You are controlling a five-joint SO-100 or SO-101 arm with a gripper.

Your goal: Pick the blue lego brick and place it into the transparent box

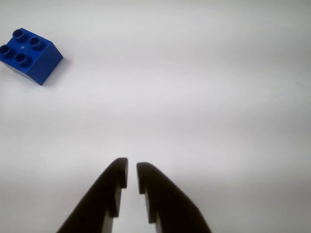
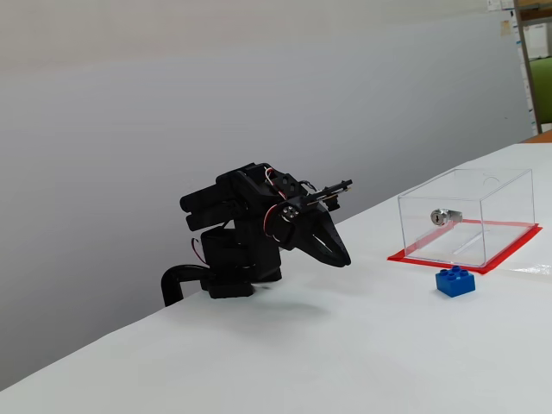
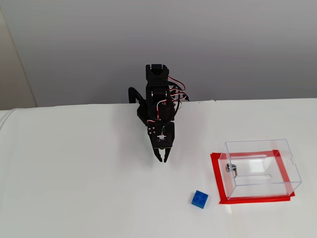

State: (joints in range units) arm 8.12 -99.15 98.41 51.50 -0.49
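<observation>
The black fingers (image 1: 131, 172) are nearly closed and empty; open them wide, then reach to the small blue studded plastic brick (image 1: 31, 56) beside the clear red-based box (image 3: 261, 167).

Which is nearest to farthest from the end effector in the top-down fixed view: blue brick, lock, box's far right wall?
1. The blue lego brick, below and right of the end effector.
2. The silver lock, on the transparent box's left wall.
3. The box's far right wall, farthest right.
</observation>
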